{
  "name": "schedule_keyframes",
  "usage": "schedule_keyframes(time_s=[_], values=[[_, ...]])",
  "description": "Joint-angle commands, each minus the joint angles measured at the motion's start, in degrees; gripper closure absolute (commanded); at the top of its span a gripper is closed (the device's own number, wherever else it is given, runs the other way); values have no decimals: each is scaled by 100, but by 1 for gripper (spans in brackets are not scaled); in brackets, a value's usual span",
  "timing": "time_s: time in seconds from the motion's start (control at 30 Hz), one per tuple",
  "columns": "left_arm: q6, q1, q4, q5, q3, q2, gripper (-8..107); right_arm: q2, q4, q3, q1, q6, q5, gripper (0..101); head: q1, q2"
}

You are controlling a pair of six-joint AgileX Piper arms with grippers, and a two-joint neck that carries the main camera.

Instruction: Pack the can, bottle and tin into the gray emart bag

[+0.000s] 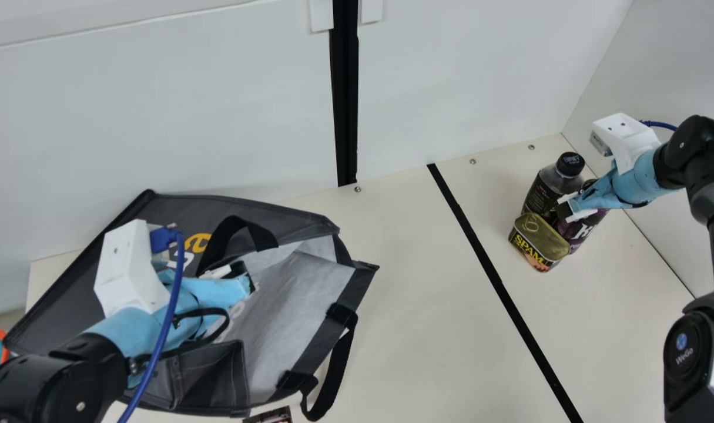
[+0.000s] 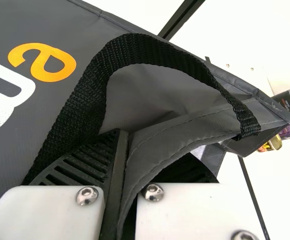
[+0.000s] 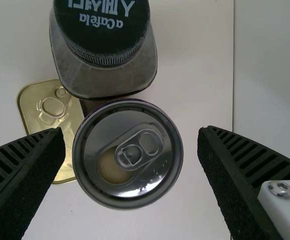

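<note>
Pinching rim of gray bag (image 2: pixel 160 142) with left gripper (image 2: pixel 127 150). Best to lower right gripper (image 3: pixel 131 132), spread either side of upright can (image 3: pixel 127 192), with bottle (image 1: pixel 553 185) at can's 11 o'clock in main view.

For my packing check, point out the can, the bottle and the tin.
Can (image 3: pixel 128 154): right wrist view, metal top at the pull tab.
Bottle (image 1: pixel 552 183): main view, body below the cap.
Tin (image 1: pixel 542 236): main view, gold lid.

Glossy metal can (image 3: pixel 130 154) lid
</note>
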Motion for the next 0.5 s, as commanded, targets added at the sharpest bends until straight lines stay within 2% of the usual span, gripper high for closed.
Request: schedule_keyframes(time_s=[0.0, 0.37, 0.4, 0.47], values=[[0, 0, 0, 0, 0, 0, 89, 26, 4, -9, 9, -12, -1, 24, -130, -5], [0, 0, 0, 0, 0, 0, 89, 173, 59, -82, -9, -106, -3, 97, -130, -5], [0, 0, 0, 0, 0, 0, 89, 181, 56, -99, -13, -116, -1, 101, -130, -5], [0, 0, 0, 0, 0, 0, 89, 189, 48, -124, -21, -140, 0, 101, -130, -5]])
